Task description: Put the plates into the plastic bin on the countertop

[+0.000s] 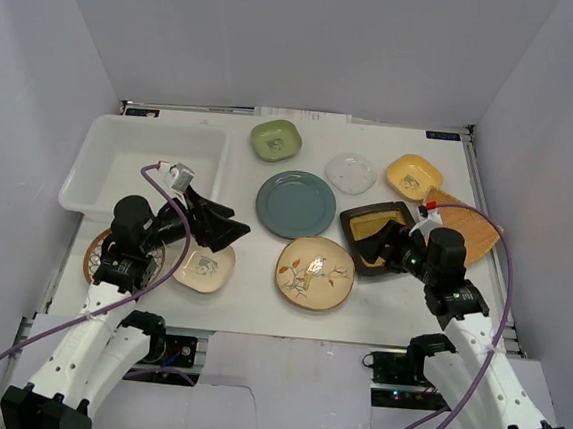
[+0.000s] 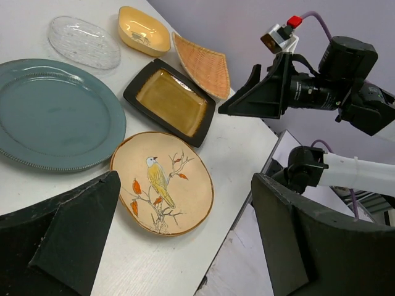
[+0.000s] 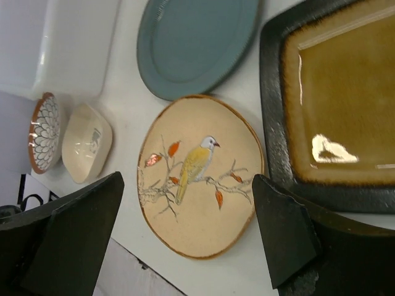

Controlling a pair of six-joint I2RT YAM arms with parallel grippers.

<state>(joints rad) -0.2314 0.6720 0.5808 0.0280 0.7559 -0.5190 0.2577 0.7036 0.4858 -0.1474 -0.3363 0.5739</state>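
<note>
Overhead view of a white table (image 1: pixel 259 302) with a plastic bin (image 1: pixel 131 161) at its far left corner. Nine plates on the table, all outside the bin:
- along the far edge, a green dish (image 1: pixel 276 139), a clear dish (image 1: pixel 351 172) and a yellow dish (image 1: pixel 413 175)
- in the middle, a blue-grey round plate (image 1: pixel 295 203)
- at right, a black-and-yellow square plate (image 1: pixel 371 222) and a tan fan-shaped plate (image 1: pixel 471 231)
- near the front, a bird-painted plate (image 1: pixel 314 272)
- at front left, a small cream dish (image 1: pixel 205 266) and a brown patterned plate (image 1: pixel 97 256)

Between the bin and the cream dish, the left claw (image 1: pixel 234 222), fingers spread wide, holding nothing. Over the square plate's near edge, the right claw (image 1: pixel 374 244), likewise wide apart and empty.
</note>
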